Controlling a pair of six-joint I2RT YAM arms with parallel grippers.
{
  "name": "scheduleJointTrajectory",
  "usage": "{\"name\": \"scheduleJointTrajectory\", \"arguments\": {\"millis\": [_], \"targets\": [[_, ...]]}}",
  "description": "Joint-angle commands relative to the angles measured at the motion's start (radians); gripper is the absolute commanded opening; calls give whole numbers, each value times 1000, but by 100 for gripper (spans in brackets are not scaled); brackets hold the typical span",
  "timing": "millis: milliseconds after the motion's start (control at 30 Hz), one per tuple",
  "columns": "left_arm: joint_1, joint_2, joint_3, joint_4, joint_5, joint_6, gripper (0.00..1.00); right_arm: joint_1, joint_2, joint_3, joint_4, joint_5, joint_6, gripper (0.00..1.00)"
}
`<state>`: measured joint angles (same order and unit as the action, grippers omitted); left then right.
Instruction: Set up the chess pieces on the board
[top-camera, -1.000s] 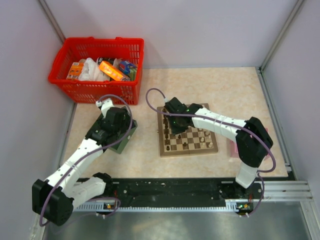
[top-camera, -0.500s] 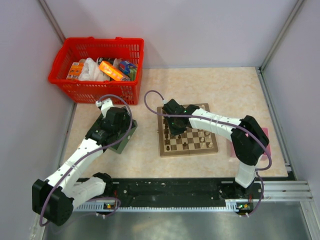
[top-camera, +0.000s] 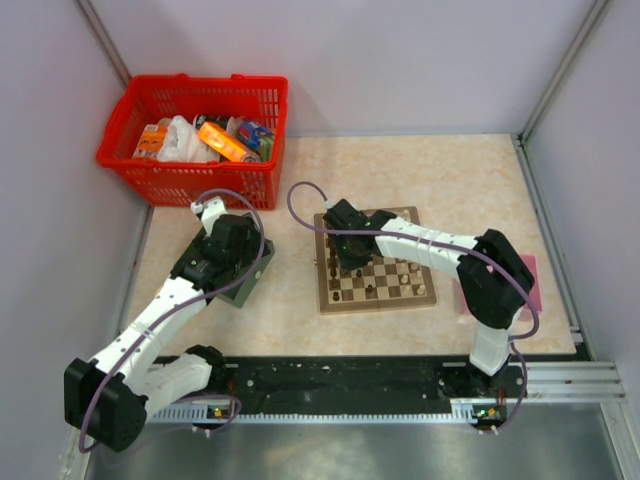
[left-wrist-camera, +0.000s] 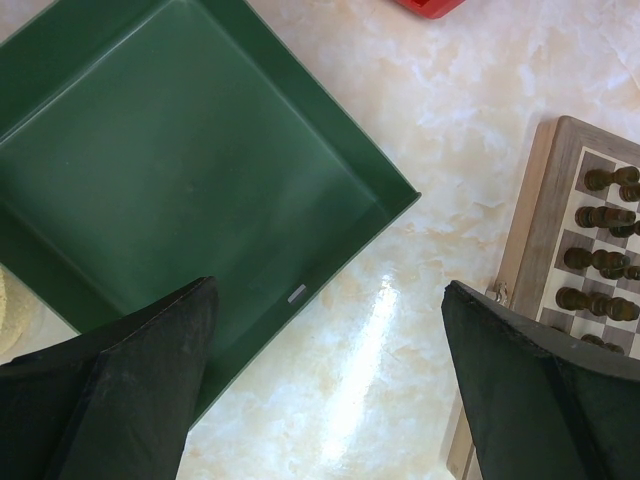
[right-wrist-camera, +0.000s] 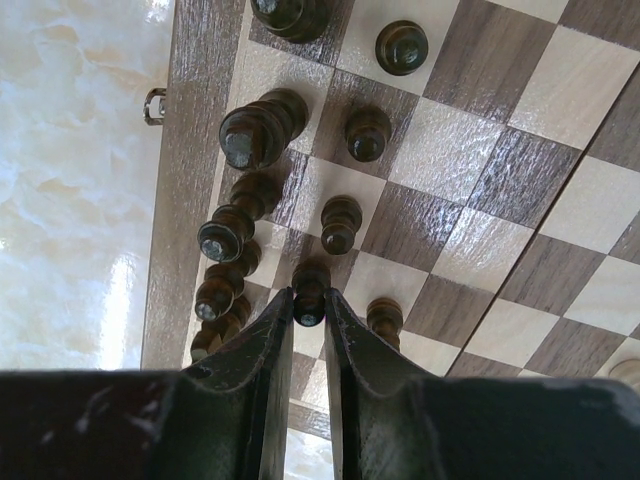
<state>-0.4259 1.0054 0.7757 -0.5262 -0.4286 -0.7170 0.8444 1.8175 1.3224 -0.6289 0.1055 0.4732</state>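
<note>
The chessboard (top-camera: 385, 290) lies mid-table and also fills the right wrist view (right-wrist-camera: 480, 200). Dark brown pieces (right-wrist-camera: 255, 130) stand in two rows along its left side; a few more show in the left wrist view (left-wrist-camera: 598, 217). My right gripper (right-wrist-camera: 310, 312) hangs over the board's left part (top-camera: 352, 252) and is shut on a dark brown pawn (right-wrist-camera: 310, 290) that stands in the second row. My left gripper (left-wrist-camera: 325, 370) is open and empty above the green tray (left-wrist-camera: 180, 180).
A red basket (top-camera: 195, 125) full of packets stands at the back left. A pink box (top-camera: 530, 285) lies right of the board, partly behind the right arm. The green tray (top-camera: 248, 285) sits under the left arm.
The right arm has drawn slightly left over the board's left side. The left arm has not moved.
</note>
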Motion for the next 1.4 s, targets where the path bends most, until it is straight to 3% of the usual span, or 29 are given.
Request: {"name": "scheduleJointTrajectory", "arguments": {"millis": [0, 733, 1167, 1367], "targets": [[4, -11, 4, 14, -18, -9, 99, 12, 8, 6, 21, 14, 7, 18], [4, -5, 0, 22, -6, -9, 99, 13, 8, 8, 12, -7, -5, 25], [4, -8, 13, 5, -25, -10, 99, 12, -99, 5, -8, 30, -15, 30], [4, -10, 22, -1, -33, -9, 99, 7, -173, -12, -8, 59, -15, 37]]}}
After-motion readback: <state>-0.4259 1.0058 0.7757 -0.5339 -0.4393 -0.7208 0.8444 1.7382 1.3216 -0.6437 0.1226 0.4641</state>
